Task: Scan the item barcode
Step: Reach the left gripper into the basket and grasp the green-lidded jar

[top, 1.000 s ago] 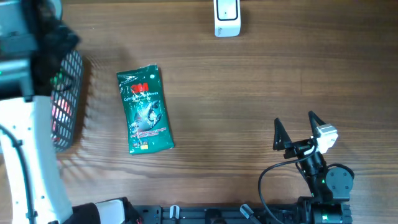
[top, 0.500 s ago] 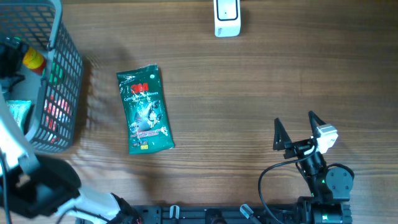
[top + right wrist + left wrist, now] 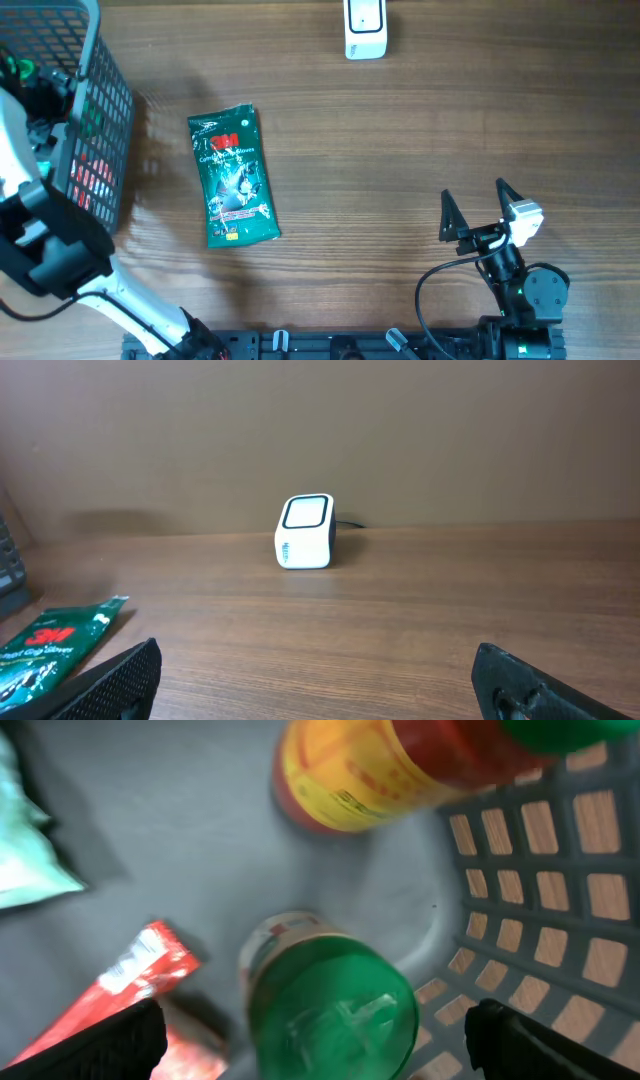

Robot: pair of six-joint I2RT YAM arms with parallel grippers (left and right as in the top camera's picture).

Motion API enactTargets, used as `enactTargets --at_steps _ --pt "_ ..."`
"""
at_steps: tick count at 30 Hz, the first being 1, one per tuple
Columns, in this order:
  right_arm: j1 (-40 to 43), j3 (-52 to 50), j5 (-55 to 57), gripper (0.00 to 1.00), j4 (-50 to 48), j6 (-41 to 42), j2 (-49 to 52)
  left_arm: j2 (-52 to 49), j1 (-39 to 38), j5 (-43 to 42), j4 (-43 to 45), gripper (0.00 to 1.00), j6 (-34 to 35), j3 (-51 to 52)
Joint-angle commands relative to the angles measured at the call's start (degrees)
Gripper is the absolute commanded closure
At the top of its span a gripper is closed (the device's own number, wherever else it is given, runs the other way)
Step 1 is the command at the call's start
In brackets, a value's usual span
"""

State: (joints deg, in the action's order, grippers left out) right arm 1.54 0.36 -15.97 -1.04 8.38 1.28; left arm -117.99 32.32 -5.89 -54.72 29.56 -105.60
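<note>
Overhead, the green packet (image 3: 233,176) lies flat on the table (image 3: 420,130), near the wire basket (image 3: 108,120) at the left and well apart from the white scanner (image 3: 364,28) at the far edge. The left jaws hang spread wide inside the basket above a green-lidded jar (image 3: 330,1005), gripping nothing; the right jaws stand released and empty at the near edge.

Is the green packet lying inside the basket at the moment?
No, the green packet lies on the wooden table, apart from the basket.
</note>
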Motion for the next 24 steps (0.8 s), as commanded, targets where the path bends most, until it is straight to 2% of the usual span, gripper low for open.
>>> enactTargets --at_steps 1,18,19,22,24 --pt "-0.46 -0.04 0.92 0.0 -0.17 0.63 -0.26 -2.67 -2.16 -0.7 2.21 0.0 -0.87 -0.59" --pt "-0.46 -0.04 0.92 0.0 -0.17 0.63 -0.26 -9.68 -2.58 0.26 2.91 0.0 -0.87 -0.57" --pt "-0.46 -0.04 0.92 0.0 -0.17 0.63 -0.26 -9.68 -2.58 0.37 2.91 0.03 -0.87 -0.57" --pt "-0.46 -0.04 0.92 0.0 -0.17 0.63 -0.26 -9.68 -2.58 0.35 2.6 0.27 -0.87 -0.57" --pt "-0.46 -0.04 0.92 0.0 -0.17 0.63 -0.26 -9.62 -2.58 0.35 2.27 0.36 -0.87 -0.59"
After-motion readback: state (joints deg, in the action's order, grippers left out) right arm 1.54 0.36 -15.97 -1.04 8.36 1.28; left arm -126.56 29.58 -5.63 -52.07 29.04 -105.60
